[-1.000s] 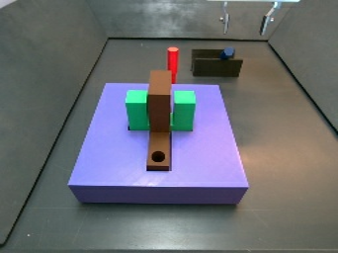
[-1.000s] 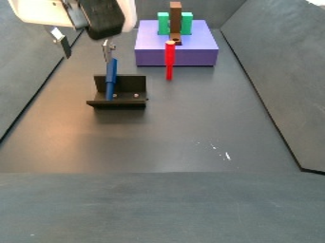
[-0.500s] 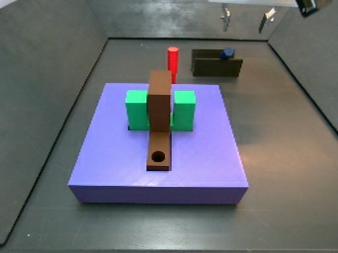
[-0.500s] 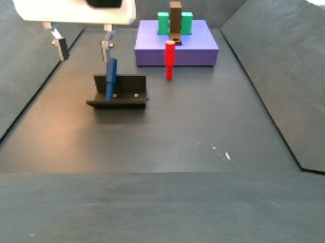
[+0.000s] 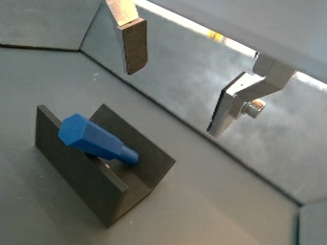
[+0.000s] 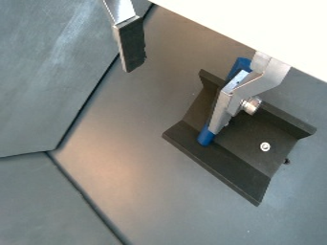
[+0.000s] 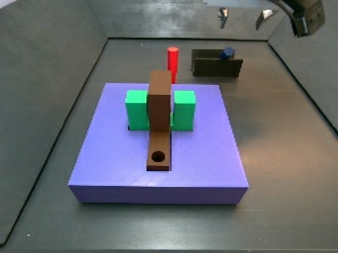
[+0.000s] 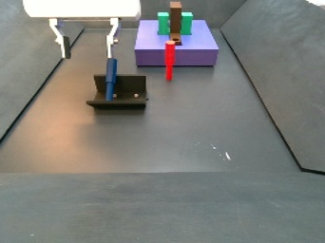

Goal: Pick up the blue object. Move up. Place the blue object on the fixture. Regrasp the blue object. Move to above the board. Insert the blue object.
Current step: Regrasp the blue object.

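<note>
Gripper [image 8: 84, 39] hung above the fixture [image 8: 118, 95], jaws spread wide and holding nothing; in a wrist view I saw both fingers [image 5: 133, 45] well clear of everything. I found the blue object [image 8: 110, 78] leaning in the fixture, apart from the gripper. Farther off sat the board [image 7: 160, 144], with a red peg [image 8: 170, 59] upright in front of it.
</note>
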Controlling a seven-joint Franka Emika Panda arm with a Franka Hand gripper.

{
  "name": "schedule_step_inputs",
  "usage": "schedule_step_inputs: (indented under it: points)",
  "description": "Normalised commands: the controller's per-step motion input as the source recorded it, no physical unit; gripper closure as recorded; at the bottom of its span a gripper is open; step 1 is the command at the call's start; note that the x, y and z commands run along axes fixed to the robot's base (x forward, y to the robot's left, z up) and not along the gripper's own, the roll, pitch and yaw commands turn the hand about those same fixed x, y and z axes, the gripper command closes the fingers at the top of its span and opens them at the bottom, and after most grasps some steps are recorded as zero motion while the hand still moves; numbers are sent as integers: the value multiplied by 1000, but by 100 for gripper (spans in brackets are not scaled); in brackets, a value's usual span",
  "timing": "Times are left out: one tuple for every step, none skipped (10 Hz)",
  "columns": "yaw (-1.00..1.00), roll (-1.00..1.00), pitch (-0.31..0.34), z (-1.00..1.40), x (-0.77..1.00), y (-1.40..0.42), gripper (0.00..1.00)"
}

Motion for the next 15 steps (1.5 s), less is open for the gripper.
schedule_step_inputs:
  points:
    - [0, 0, 20, 0, 0, 0, 0]
    - [0, 0, 0, 0, 37, 0, 0]
    - [0, 0, 0, -29, 0, -9, 0]
    - [140, 329, -57, -186, -186, -266, 0]
    - [197, 529, -86, -217, -229, -386, 0]
    - [226, 711, -66, -206, -217, -446, 0]
    - [217, 751, -3, -186, -169, -403, 0]
    - [117, 534, 0, -163, -37, -240, 0]
    - [74, 211, 0, -74, 0, -89, 0]
    - [129, 197, 0, -54, 0, -103, 0]
    - [114, 254, 0, -149, 0, -169, 0]
    - [114, 251, -91, -351, 0, -203, 0]
    - [166, 266, -229, -406, 0, -254, 0]
    - [206, 329, -171, -237, 43, -120, 0]
    - [254, 349, -91, -14, 149, 0, 0]
